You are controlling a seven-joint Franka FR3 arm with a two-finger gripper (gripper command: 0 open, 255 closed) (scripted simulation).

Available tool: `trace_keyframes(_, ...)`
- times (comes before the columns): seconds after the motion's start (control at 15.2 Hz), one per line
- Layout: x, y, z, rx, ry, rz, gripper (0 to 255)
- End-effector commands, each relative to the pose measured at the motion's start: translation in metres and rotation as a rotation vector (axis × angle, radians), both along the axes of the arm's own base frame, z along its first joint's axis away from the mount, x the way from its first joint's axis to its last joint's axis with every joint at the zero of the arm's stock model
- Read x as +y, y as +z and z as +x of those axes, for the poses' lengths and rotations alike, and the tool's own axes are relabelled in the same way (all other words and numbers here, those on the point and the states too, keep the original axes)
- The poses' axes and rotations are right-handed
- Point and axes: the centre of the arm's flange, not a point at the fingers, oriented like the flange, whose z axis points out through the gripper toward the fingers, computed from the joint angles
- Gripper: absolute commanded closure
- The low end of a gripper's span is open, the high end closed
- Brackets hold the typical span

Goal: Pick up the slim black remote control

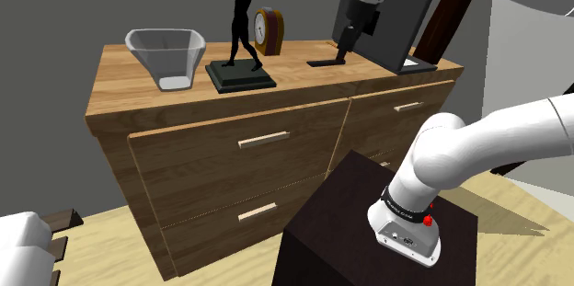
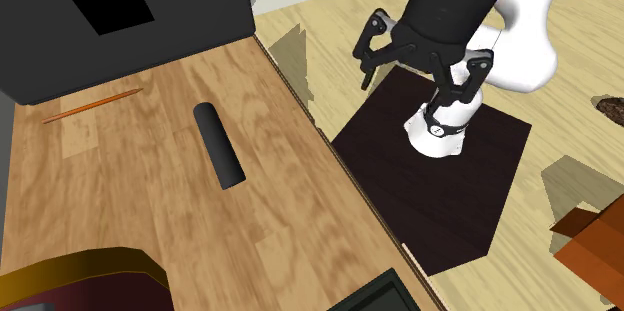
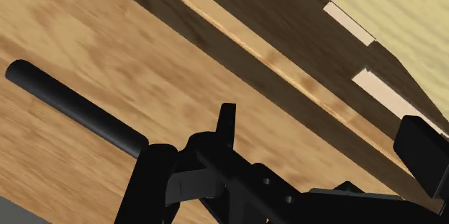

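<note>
I see my gripper (image 2: 420,77) spread wide, clasping nothing, close to the slim black remote control (image 2: 218,145) on the wooden dresser (image 2: 150,221).

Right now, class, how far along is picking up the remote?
Done: the gripper is over the dresser. In hand: open, it hangs near the black remote, not touching it. Left: lower, clasp, lift.
</note>
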Motion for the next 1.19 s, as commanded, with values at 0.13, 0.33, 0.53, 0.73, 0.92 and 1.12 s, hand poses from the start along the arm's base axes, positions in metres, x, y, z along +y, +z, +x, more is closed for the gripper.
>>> trace_keyframes(0.13,-0.054,-0.015,0.018,0.019,0.164,-0.011,0)
trace_keyframes(0.33,-0.090,-0.025,0.035,0.033,0.282,-0.017,0)
trace_keyframes(0.53,-0.123,-0.036,0.056,0.046,0.399,-0.023,0)
trace_keyframes(0.73,-0.154,-0.047,0.081,0.060,0.517,-0.030,0)
trace_keyframes(0.92,-0.182,-0.058,0.109,0.073,0.634,-0.036,0)
trace_keyframes(1.12,-0.207,-0.069,0.140,0.087,0.752,-0.043,0)
